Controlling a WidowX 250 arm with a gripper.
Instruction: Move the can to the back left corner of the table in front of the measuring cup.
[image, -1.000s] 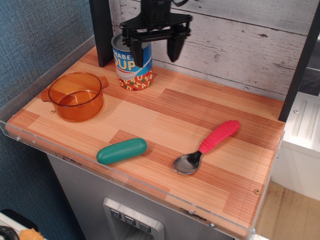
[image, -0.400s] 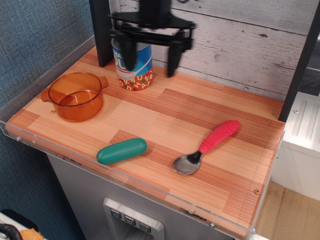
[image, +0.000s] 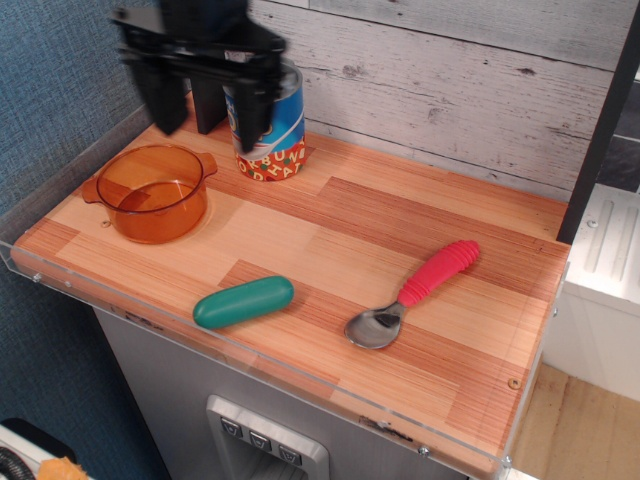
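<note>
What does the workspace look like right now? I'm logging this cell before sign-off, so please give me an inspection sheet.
Surface: table, wood-grain planks, clear acrylic rim.
Job's things: can upright at the back left, against the wall; measuring cup upright, nearer the front left than the can, apart from it.
Clutter: green capsule-shaped piece near the front edge; spoon with a red handle to its right.
Gripper: gripper blurred, jaws spread, holding nothing, left of the can.
Cables: nothing seen.
Surroundings: whitewashed plank wall behind, blue wall at left.

Table (image: 330, 215) with can (image: 272, 130), measuring cup (image: 152, 192), capsule (image: 243, 301), spoon (image: 415, 292)
</note>
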